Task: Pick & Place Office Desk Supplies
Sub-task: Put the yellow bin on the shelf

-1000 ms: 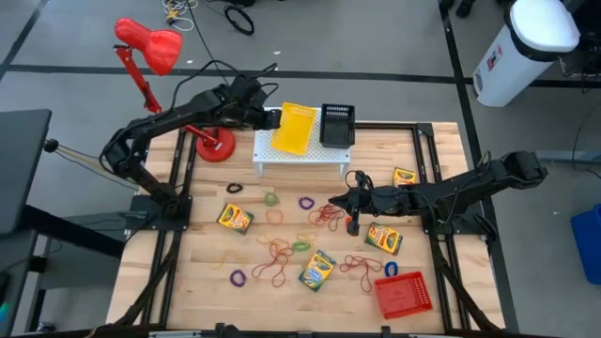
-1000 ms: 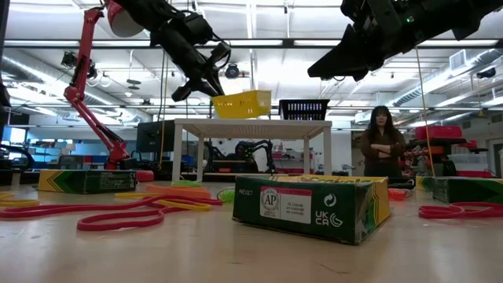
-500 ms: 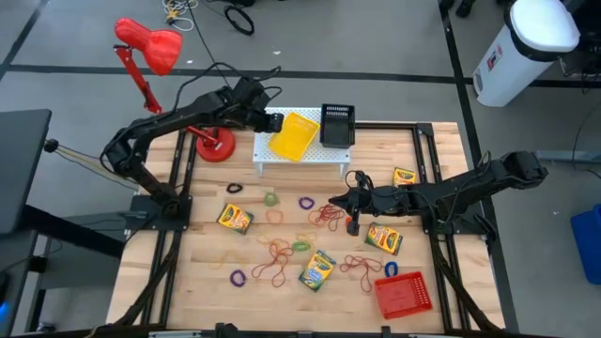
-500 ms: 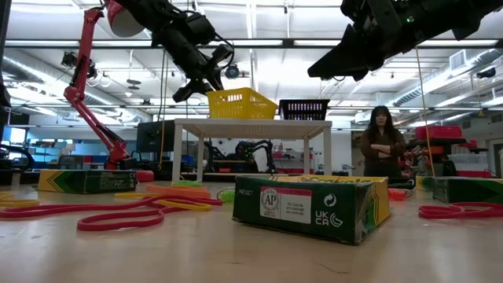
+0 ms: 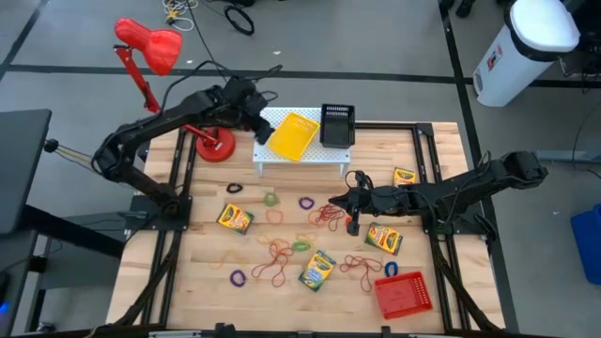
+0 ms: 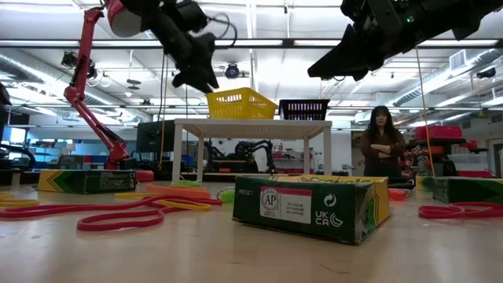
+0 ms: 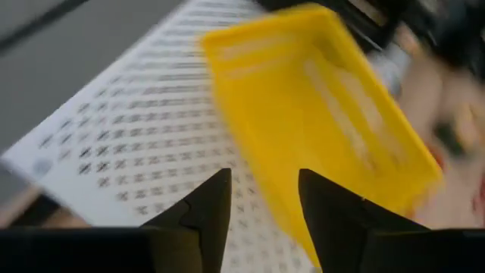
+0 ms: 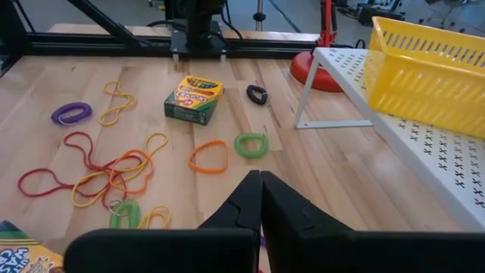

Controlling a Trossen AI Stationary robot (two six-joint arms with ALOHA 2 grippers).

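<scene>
Several yellow-and-green crayon boxes [image 5: 235,218] [image 5: 317,270] [image 5: 383,238] [image 5: 405,176] lie flat on the wooden table among loose rubber bands [image 5: 327,215] [image 8: 98,171]. A yellow basket [image 5: 294,133] [image 7: 318,114] stands on its bottom on the white perforated rack [image 5: 300,154], beside a black basket [image 5: 337,125]. My left gripper [image 5: 261,130] [image 7: 264,186] is open just off the yellow basket's left end, above the rack, and touches nothing. My right gripper [image 5: 351,201] [image 8: 260,189] hangs shut above the table's middle, over the rubber bands.
A red desk lamp [image 5: 150,47] stands with its base [image 5: 214,145] left of the rack. A red basket [image 5: 404,294] sits at the near right corner. A person [image 6: 381,141] stands beyond the table. Bare wood shows at the near left.
My left gripper has rolled its wrist and turned the yellow basket a little clockwise on the rack. It has then opened, let the basket go, and drawn back up and toward the table's left. The basket stays on the rack.
</scene>
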